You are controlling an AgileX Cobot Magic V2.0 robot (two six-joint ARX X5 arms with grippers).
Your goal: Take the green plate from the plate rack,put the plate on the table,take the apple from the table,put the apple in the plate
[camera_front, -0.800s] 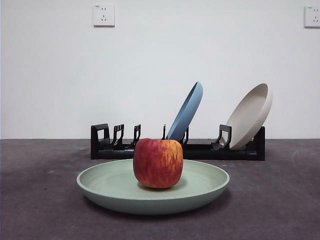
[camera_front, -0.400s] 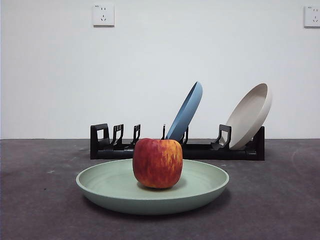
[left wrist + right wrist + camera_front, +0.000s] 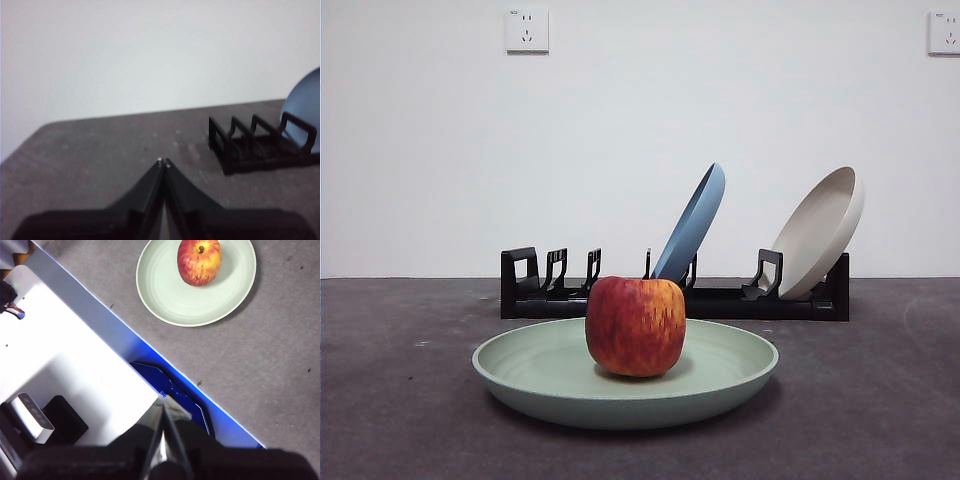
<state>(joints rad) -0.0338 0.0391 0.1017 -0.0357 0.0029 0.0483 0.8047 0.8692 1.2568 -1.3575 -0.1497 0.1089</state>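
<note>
The green plate (image 3: pixel 550 385) lies flat on the dark grey table (image 3: pixel 400 400) in the front view, and the red-yellow apple (image 3: pixel 635 326) sits upright in its middle. The right wrist view shows the plate (image 3: pixel 165 295) and the apple (image 3: pixel 199 261) from above. The black plate rack (image 3: pixel 720 298) stands behind them; its end also shows in the left wrist view (image 3: pixel 250 145). My left gripper (image 3: pixel 163 162) is shut and empty, pulled back well above table height, pointing level across the bare table left of the rack. My right gripper (image 3: pixel 163 399) is shut and empty, pulled back over the table's front edge.
A blue plate (image 3: pixel 692 222) and a beige plate (image 3: pixel 820 232) lean in the rack's slots. The blue plate's edge shows in the left wrist view (image 3: pixel 304 107). A white base with a blue edge (image 3: pixel 65 355) lies under the right gripper.
</note>
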